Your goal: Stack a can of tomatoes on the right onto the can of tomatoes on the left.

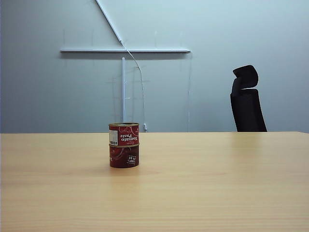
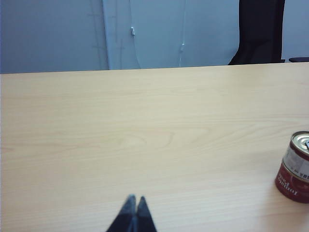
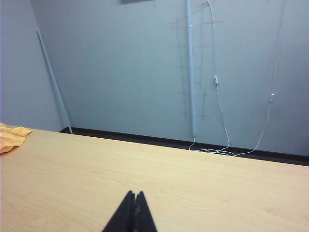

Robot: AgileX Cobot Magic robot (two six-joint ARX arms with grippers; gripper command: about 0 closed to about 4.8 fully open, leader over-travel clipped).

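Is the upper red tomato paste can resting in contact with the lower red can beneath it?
Touching. The exterior view shows the upper red tomato paste can sitting squarely on the lower red can, rims meeting with no visible gap.

Two tomato cans stacked, upper can (image 1: 124,134) squarely on lower can (image 1: 124,156), left of centre on the worktop (image 1: 217,183). Chair (image 1: 247,99) behind the worktop's far edge, to the right. Left hand (image 2: 134,205) low over bare worktop, the stack off to its side. Right hand (image 3: 134,200) above worktop; cloth (image 3: 11,137) at one edge.
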